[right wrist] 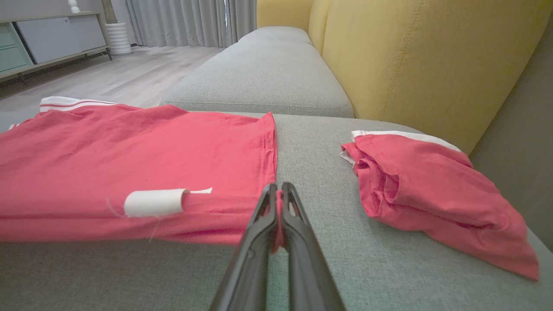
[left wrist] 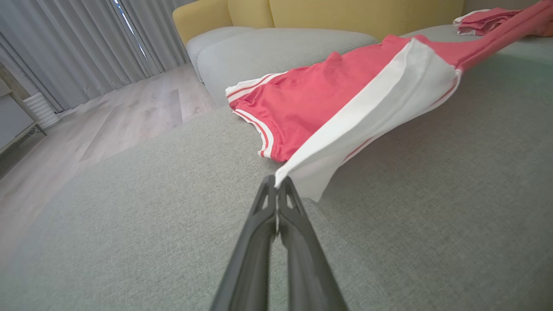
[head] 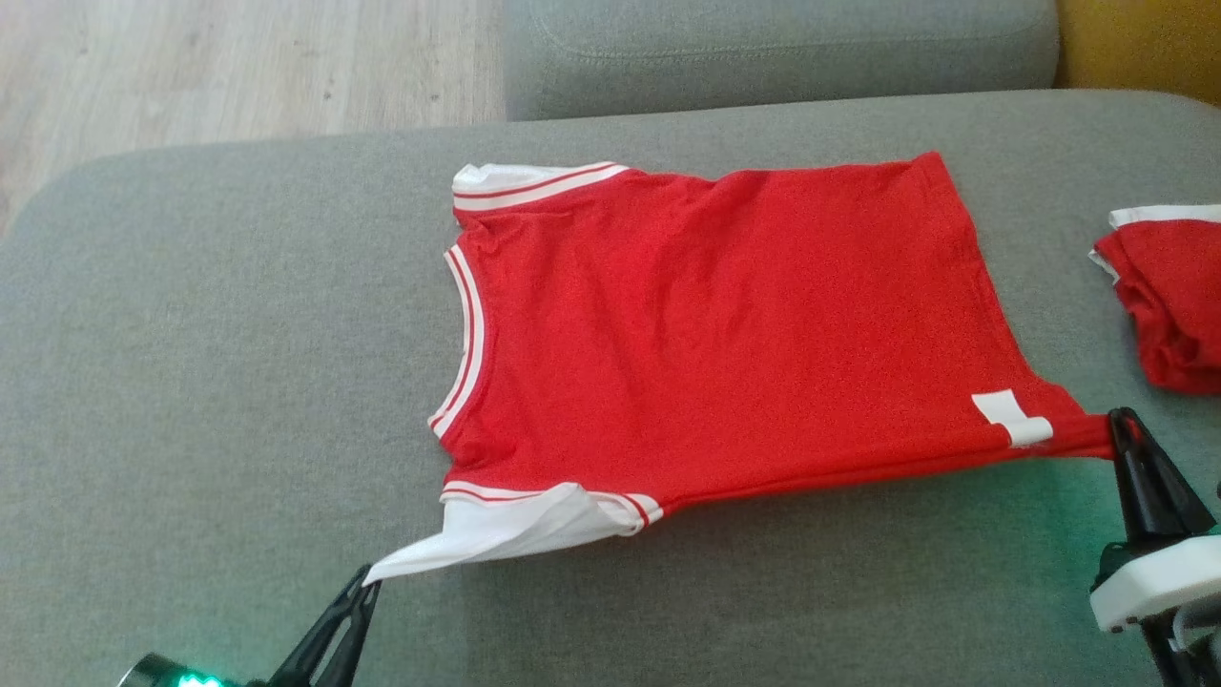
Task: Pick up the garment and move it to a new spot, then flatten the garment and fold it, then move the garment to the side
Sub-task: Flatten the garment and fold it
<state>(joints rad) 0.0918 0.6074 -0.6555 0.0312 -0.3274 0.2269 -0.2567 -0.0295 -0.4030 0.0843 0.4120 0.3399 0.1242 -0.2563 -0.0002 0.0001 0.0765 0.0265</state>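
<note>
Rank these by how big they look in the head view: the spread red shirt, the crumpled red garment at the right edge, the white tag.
1. spread red shirt
2. crumpled red garment, cut off by the picture's edge, so its full size is unsure
3. white tag

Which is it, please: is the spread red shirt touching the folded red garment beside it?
Apart. The right wrist view shows bare grey cushion between the spread shirt and the folded garment.

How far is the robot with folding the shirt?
Done: the shirt lies spread nearly flat on the cushion. In hand: the left gripper pinches a white sleeve, the right gripper a hem corner. Left: no fold yet, then moving it aside.
</note>
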